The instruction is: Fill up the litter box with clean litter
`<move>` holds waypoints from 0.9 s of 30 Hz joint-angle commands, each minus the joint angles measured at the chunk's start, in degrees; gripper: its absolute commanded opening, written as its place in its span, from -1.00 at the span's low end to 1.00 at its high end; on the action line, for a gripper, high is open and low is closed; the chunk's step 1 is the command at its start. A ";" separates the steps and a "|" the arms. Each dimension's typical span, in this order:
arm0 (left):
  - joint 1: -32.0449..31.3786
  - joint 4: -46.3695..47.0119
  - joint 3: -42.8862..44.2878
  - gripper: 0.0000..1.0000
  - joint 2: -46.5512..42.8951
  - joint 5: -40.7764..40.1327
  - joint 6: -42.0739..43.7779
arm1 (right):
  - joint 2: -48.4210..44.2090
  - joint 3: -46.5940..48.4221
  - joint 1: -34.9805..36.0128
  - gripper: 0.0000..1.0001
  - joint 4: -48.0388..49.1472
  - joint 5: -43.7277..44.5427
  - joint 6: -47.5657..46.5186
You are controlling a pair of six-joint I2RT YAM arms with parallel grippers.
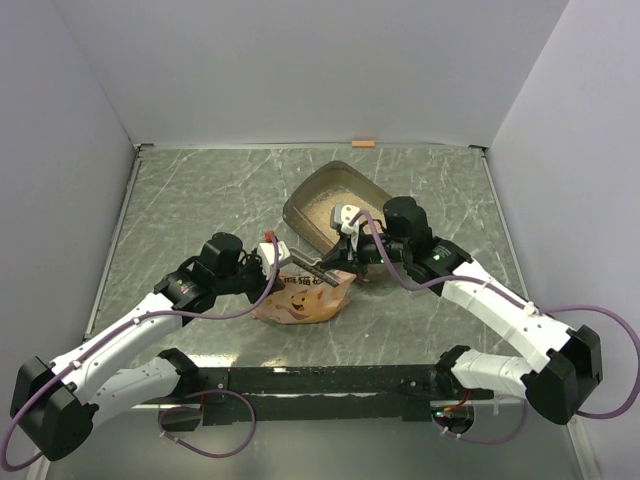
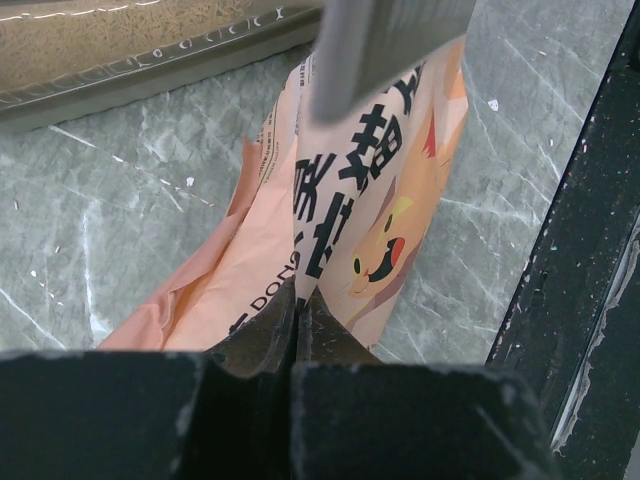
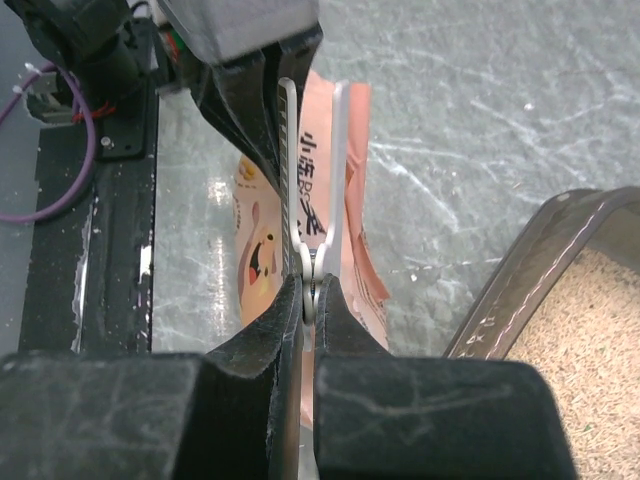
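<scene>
- At desk (image 1: pixel 200 200) centre, one crinkled orange-pink printed bag (image 1: pixel 300 303) (image 2: pixel 380 230) (image 3: pixel 355 230) hangs between the two arms, its lower end on or just above the surface.
- Left gripper (image 1: pixel 285 255) (image 2: pixel 297 300): jaws pinched tight on the bag's upper edge.
- Right gripper (image 1: pixel 335 272) (image 3: pixel 310 285): jaws likewise closed. Thin pale edges run out from its tips with the bag's print between them, so it is judged to hold a long grey sealing clip, not the bag.
- One dark brown-grey translucent plastic litter box (image 1: pixel 292 212) (image 2: pixel 150 70) (image 3: pixel 520 290), rectangular with rounded corners, lies beyond the bag, farther from the bases and toward the robot's right. It is just beside the bag and apart from it.
- Fine pale beige litter (image 1: pixel 325 205) (image 2: pixel 100 35) (image 3: pixel 590 340) already covers the floor of the box. What remains in the bag cannot be told.
- Governing relation: the bag's long axis runs roughly left to right along the line between the grippers, and the box is away and rightward. The right arm is nearer, its wrist over the near rim.
- Judgement: the clip must be put across the bag's upper edge to close it.
- Count: one bag, one box, one sealing clip, two grippers, and one small tan strip (image 1: pixel 362 143) at the far desk edge.
</scene>
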 commanded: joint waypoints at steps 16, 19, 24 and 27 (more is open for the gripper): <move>0.06 0.79 3.97 -0.95 1.97 -1.47 -2.90 | 6.66 8.19 3.30 -1.00 -23.10 8.79 -16.56; 0.06 0.97 3.98 -0.95 1.62 -1.56 -3.07 | 8.94 9.50 4.53 -1.00 -25.04 11.15 -17.17; 0.06 1.49 3.97 -0.95 0.30 -2.79 -3.25 | 12.02 9.42 5.94 -1.00 -24.00 11.34 -16.56; -0.03 1.76 3.80 -0.95 -0.49 -2.96 -3.07 | 12.90 8.37 6.21 -1.00 -22.76 11.52 -15.95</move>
